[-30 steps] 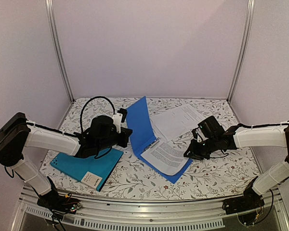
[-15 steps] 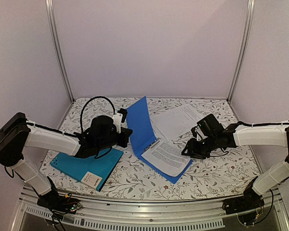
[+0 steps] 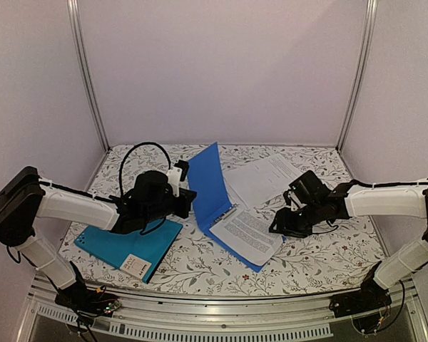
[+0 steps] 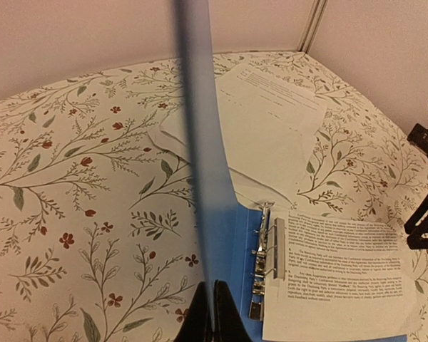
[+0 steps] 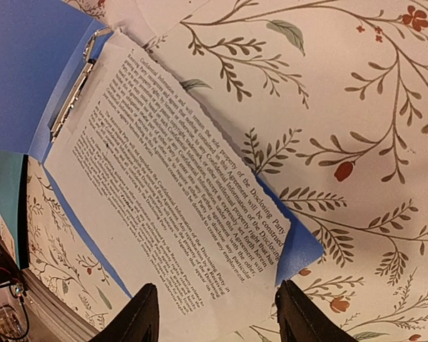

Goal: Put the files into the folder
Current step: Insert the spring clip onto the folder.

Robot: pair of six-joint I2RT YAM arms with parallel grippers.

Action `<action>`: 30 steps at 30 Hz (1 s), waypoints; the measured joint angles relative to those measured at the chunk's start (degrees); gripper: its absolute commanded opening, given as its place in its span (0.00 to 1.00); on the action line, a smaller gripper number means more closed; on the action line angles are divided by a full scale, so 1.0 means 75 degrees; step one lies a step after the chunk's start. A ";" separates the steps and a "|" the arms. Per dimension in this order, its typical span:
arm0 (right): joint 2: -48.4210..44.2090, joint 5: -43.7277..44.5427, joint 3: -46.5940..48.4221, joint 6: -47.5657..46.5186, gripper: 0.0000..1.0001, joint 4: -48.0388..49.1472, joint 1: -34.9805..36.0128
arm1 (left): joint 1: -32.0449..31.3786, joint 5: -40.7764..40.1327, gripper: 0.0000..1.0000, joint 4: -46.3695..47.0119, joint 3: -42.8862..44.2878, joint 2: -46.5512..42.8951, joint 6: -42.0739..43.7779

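1. Files numbered at least three in the top view: one on the open blue folder, the other sheets overlapping on the table behind. One teal folder lay closed, well apart.
2. Left wrist: the left gripper pinched the blue folder's raised cover, which was blurred and edge-on.
3. Right wrist: the right gripper stood wide and empty over one sheet. The teal folder was cut to a sliver.

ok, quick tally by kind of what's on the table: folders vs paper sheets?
Folders: 2, the closed teal folder with a white label and the open blue folder with a metal clip
White paper sheets: at least 3, the sheet in the blue folder and the overlapping loose sheets behind it
Total: at least 5
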 measured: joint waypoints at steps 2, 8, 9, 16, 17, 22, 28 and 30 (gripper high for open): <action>0.0000 0.0070 0.0017 -0.0009 0.58 -0.0082 0.0023 | -0.0003 0.0003 0.00 -0.0003 0.0012 0.0000 0.0012; 0.0000 0.0233 0.0181 -0.0087 0.56 -0.0248 0.0157 | -0.0015 0.0006 0.00 -0.0023 0.0038 0.0000 0.0020; 0.0000 0.0248 0.0224 -0.0117 0.55 -0.0262 0.0195 | -0.0015 0.0006 0.00 -0.0023 0.0038 0.0000 0.0020; 0.0122 0.0233 0.0469 -0.0306 0.51 -0.0245 0.0318 | -0.0015 0.0006 0.00 -0.0038 0.0038 0.0000 0.0020; 0.0189 0.0216 0.0487 -0.0323 0.51 -0.0233 0.0318 | -0.0015 0.0006 0.00 -0.0038 0.0038 0.0000 0.0020; 0.0691 0.0073 0.0504 -0.0425 0.50 -0.0154 0.0318 | -0.0015 0.0006 0.00 -0.0041 0.0038 0.0000 0.0020; 0.1271 -0.0087 0.0504 -0.0487 0.49 0.0020 0.0321 | -0.0015 0.0006 0.00 -0.0044 0.0041 0.0000 0.0026; 0.1364 -0.0093 0.0504 -0.0493 0.49 0.0055 0.0321 | -0.0015 0.0006 0.00 -0.0044 0.0041 0.0000 0.0047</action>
